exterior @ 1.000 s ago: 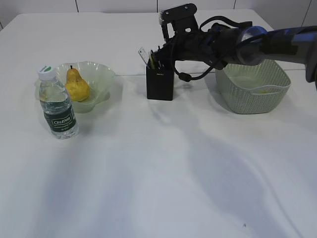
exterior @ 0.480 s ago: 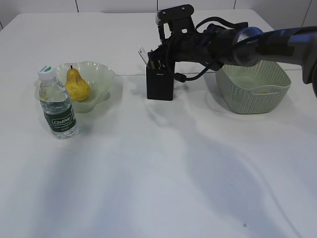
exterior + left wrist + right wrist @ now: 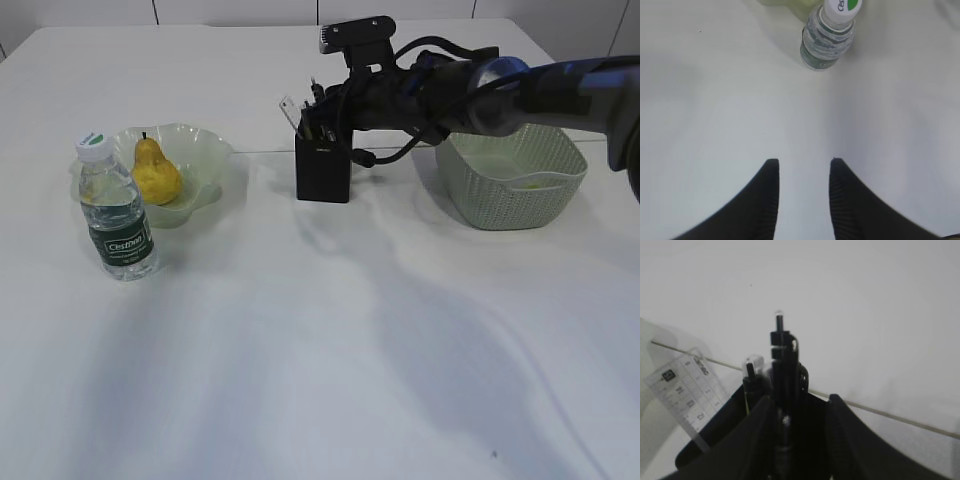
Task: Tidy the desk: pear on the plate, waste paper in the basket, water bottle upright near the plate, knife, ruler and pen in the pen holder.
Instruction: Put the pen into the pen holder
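The black pen holder point(image 3: 323, 172) stands mid-table with the clear ruler point(image 3: 291, 112), the knife and the pen point(image 3: 315, 93) sticking out of it. My right gripper point(image 3: 328, 108) hovers right over it, open. In the right wrist view the pen point(image 3: 782, 352) stands between the parted fingers point(image 3: 840, 425) of the right gripper point(image 3: 800, 399), close to the left one, with the knife point(image 3: 752, 369) and ruler point(image 3: 682, 390) beside it. The pear point(image 3: 155, 172) lies on the plate point(image 3: 205, 150). The water bottle point(image 3: 116, 212) stands upright next to it. My left gripper point(image 3: 801, 165) is open over bare table, the water bottle point(image 3: 830, 35) ahead of it.
A pale green basket point(image 3: 512, 198) stands right of the pen holder under my right arm, with a pale scrap of waste paper point(image 3: 528, 183) inside. White table stretches across the front. The left arm does not show in the exterior view.
My right gripper has opened and let go of the pen, which now stands in the pen holder. The gripper has stayed at about the same height. Everything else is unchanged.
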Tool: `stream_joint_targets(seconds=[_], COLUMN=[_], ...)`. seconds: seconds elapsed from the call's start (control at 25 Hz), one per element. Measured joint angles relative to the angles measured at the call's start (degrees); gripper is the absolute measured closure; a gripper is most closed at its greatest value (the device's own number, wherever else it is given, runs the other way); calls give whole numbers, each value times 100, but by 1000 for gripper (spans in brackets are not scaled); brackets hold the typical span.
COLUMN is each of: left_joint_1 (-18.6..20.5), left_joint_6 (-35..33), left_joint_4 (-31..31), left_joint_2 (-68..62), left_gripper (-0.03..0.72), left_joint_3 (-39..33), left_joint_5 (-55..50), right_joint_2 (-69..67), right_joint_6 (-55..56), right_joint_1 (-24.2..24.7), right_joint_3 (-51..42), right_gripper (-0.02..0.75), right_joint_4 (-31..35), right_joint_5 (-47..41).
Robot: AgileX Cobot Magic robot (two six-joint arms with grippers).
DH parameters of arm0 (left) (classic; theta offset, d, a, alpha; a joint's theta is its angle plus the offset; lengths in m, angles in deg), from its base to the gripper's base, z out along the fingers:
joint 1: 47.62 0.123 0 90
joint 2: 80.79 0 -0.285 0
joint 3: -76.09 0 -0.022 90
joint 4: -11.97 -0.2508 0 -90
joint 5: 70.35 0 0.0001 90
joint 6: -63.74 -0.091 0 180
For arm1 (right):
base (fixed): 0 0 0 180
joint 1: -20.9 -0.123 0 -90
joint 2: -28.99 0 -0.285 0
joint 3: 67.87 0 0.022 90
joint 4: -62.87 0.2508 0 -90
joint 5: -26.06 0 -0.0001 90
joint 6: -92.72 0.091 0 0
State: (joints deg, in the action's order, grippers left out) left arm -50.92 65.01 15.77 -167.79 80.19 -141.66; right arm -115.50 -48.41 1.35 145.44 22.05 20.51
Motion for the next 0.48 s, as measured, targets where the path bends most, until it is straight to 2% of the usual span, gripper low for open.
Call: stream_joint_targets(seconds=[0.16,0.48], left_joint_1=[0,0], left_joint_6=[0,0], left_joint_4=[64,74], left_joint_2=[0,0], left_gripper=[449,449], left_joint_3=[0,0], left_joint_5=[0,0], right_joint_2=[-77,30], right_joint_6=[-7,-71], right_joint_1=[-18,-185], right_joint_3=[0,0], right_gripper=[402,396], right_joint_4=[0,-77], right_joint_5=[-307,-350])
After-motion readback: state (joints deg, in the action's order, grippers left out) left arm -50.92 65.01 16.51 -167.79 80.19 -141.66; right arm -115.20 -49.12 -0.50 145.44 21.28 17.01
